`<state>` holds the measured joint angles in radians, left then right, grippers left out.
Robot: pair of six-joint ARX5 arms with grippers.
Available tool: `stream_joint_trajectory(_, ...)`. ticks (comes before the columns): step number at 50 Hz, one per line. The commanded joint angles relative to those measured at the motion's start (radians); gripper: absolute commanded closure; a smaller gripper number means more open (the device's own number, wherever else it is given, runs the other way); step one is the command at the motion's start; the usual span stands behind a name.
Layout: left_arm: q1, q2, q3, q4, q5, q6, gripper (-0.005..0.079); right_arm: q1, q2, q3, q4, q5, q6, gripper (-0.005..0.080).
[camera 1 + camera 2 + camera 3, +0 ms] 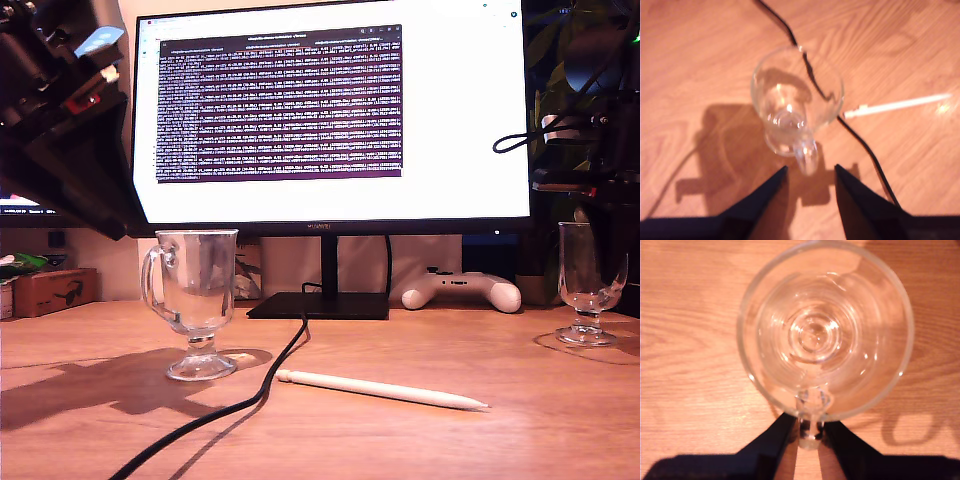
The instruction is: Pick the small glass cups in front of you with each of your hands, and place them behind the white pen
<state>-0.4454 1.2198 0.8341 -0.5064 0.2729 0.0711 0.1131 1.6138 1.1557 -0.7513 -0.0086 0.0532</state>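
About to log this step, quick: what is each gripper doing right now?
My first gripper: open, empty, above the first cup's handle.
My second gripper: shut on the second cup's handle.

The worktop [560, 420] is warm orange-brown wood with visible grain. 2 clear glass footed mugs stand upright on it: the first mug [193, 300] toward the exterior view's left, its loop handle pointing to that view's left, and the second mug [588, 280] at the exterior view's right edge. Between them, nearer the camera, a white pen [380, 389] lies flat. A black cable [240, 400] trails across the wood just beside the first mug's base. Farther back rest a monitor's black stand [320, 305], a white game controller [462, 290] and a small cardboard box [52, 290].
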Motion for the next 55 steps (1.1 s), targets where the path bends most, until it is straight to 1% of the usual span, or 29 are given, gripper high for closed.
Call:
stream_joint_trajectory(1, -0.006, 0.036, 0.008, 0.014, 0.011, 0.004, 0.0482, 0.011, 0.000, 0.007, 0.008, -0.003, -0.002, 0.0765)
stream_joint_trajectory(8, -0.007, 0.084, 0.008, 0.026, 0.025, -0.012, 0.0482, 0.013, 0.000, 0.007, 0.011, -0.003, -0.002, 0.0765)
stream_joint_trajectory(19, -0.010, 0.143, 0.008, 0.088, 0.027, -0.012, 0.0482, 0.014, 0.000, 0.007, 0.010, -0.003, -0.002, 0.0765)
stream_joint_trajectory(29, -0.010, 0.192, 0.008, 0.088, 0.027, -0.018, 0.0494, 0.021, 0.000, 0.007, 0.010, -0.003, -0.002, 0.0765)
stream_joint_trajectory(32, -0.010, 0.200, 0.008, 0.087, 0.027, -0.018, 0.0545, 0.027, 0.000, 0.007, 0.009, -0.004, -0.002, 0.0765)
stream_joint_trajectory(39, -0.010, 0.200, 0.012, 0.088, 0.027, -0.012, 0.0758, 0.034, 0.000, 0.007, 0.007, -0.007, -0.002, 0.0765)
stream_joint_trajectory(40, -0.010, 0.200, 0.012, 0.088, 0.026, -0.012, 0.0772, 0.037, 0.000, 0.007, 0.007, -0.007, -0.002, 0.0765)
stream_joint_trajectory(44, -0.010, 0.200, 0.014, 0.091, 0.026, 0.027, 0.0763, 0.048, 0.000, 0.007, 0.006, -0.007, -0.002, 0.0765)
stream_joint_trajectory(55, -0.010, 0.200, 0.028, 0.093, 0.025, 0.051, 0.0763, 0.068, -0.001, 0.007, -0.013, -0.008, -0.002, 0.0765)
